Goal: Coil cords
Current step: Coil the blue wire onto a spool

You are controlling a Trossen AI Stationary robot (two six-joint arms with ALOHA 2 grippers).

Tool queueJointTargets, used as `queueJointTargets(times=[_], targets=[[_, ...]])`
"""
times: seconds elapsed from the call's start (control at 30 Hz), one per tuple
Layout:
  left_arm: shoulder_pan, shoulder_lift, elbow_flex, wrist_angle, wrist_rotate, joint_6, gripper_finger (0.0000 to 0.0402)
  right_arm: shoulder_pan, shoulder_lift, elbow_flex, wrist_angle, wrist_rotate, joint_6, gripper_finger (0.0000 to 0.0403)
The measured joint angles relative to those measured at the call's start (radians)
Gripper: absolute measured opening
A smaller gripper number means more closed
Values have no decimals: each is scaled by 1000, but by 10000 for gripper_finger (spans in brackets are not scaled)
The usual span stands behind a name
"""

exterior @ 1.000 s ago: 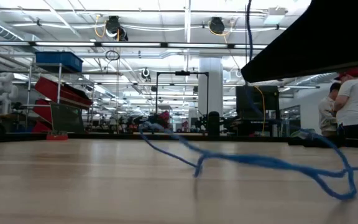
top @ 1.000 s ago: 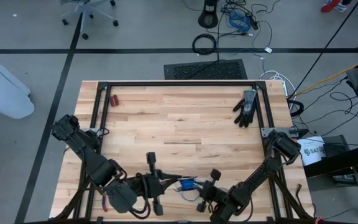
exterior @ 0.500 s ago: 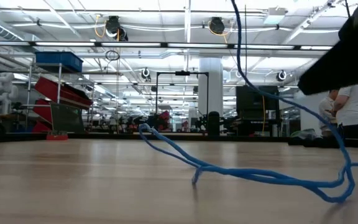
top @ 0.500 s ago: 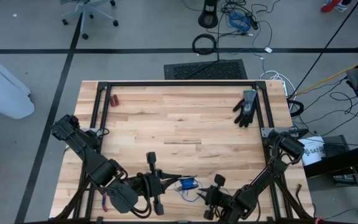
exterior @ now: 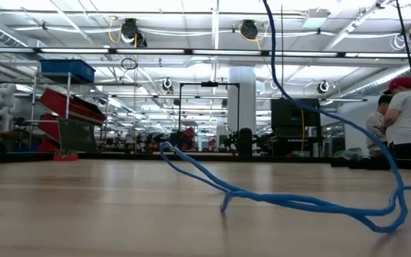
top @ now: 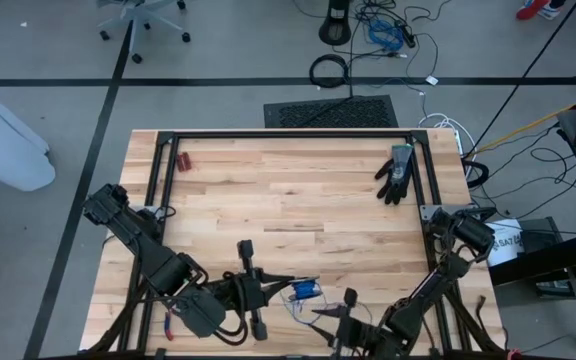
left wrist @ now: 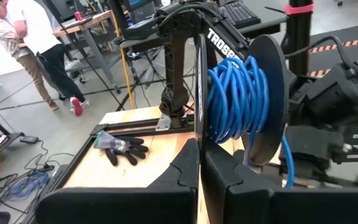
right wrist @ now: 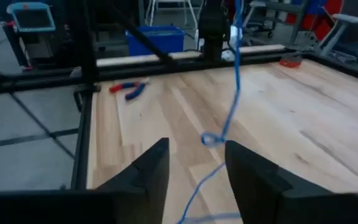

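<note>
blue cord (exterior: 291,202) cut off at frame top; spool (left wrist: 241,99) half-hidden

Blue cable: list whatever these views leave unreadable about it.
- Blue cable, low view: upper run leaves the top edge.
- High view: the bundle at the left gripper is too small to trace.
- Right wrist view: blurred between the right gripper's open fingers; contact unclear.
- Dark end: not identifiable.

Bright, even light from ceiling lamps (exterior: 130,30) casts soft shadows on the counter (top: 288,190), with the right wrist view slightly blurred.
</note>
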Motion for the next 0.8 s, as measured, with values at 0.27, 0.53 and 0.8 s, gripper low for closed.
queueJointTargets(times=[0.27, 0.53, 0.8], targets=[[7, 0, 0, -5, 5, 1, 6, -72, 0, 0, 125, 2, -130, 180], [7, 0, 0, -13, 6, 1, 6, -103, 0, 0, 85, -9, -74, 165], [7, 0, 0, -11, 6, 7, 6, -124, 1, 0, 40, -76, -25, 83]])
